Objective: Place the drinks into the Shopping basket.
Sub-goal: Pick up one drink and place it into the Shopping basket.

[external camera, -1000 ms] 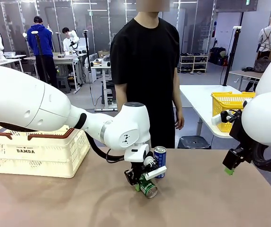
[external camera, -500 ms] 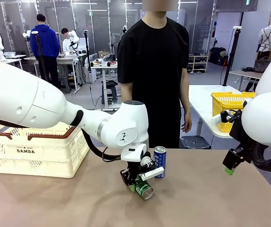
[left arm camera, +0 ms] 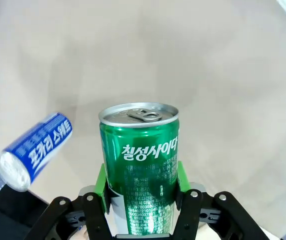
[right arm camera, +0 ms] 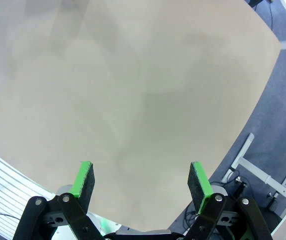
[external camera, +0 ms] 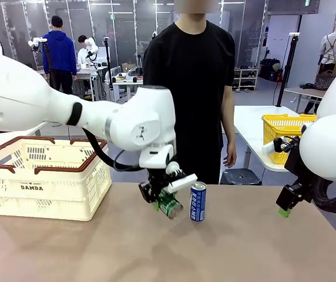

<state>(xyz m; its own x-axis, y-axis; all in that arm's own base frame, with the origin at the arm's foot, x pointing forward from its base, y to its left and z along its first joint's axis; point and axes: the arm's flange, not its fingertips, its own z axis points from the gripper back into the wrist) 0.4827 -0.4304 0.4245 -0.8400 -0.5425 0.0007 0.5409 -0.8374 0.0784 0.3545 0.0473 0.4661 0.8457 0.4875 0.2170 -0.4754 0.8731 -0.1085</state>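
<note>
Above table (external camera: 244,252), left hand (external camera: 163,200) grips green can (left arm camera: 140,165), Korean lettering; basket (external camera: 56,197) reads DAMDA; right hand (right arm camera: 142,182) spread, empty.

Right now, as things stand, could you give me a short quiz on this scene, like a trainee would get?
1. True or false: the left gripper is shut on the green can.
2. The blue can is: A) lying on its side, B) standing upright on the table, C) stacked on the green can.
3. Fill in: the right gripper has its jaws ____, with nothing between them.
Key: 1 true; 2 B; 3 open.
</note>
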